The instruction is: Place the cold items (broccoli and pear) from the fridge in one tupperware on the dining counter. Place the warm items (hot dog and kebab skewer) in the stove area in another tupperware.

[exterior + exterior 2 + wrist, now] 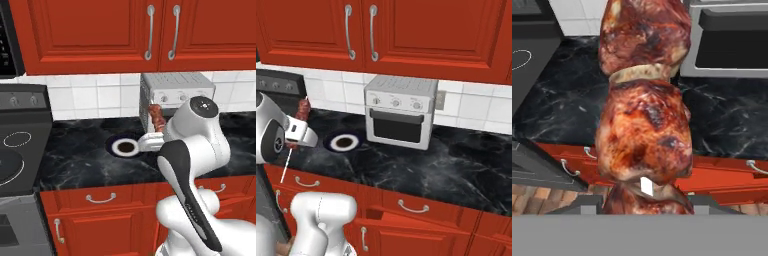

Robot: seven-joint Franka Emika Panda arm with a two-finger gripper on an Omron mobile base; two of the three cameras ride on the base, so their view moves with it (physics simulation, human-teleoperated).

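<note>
A kebab skewer (pixel 644 115) with glossy red-brown meat chunks stands close in front of the hand camera. My gripper (pixel 644 202) is shut on its lower end, and the two fingertips (pixel 587 207) flank the meat. In the left base view the kebab skewer (pixel 156 118) rises upright above the white hand, in the air in front of the black marble counter (pixel 90 155). From the right base camera the meat (pixel 303 109) sticks up beside the hand and the thin stick (pixel 285 166) hangs below it.
A round dark plate with a white ring (pixel 124 146) (pixel 343 142) lies on the counter just left of the hand. A silver toaster oven (pixel 175 90) (pixel 401 110) stands at the back. The black stove (pixel 20 145) is to the left. Red cabinets hang above.
</note>
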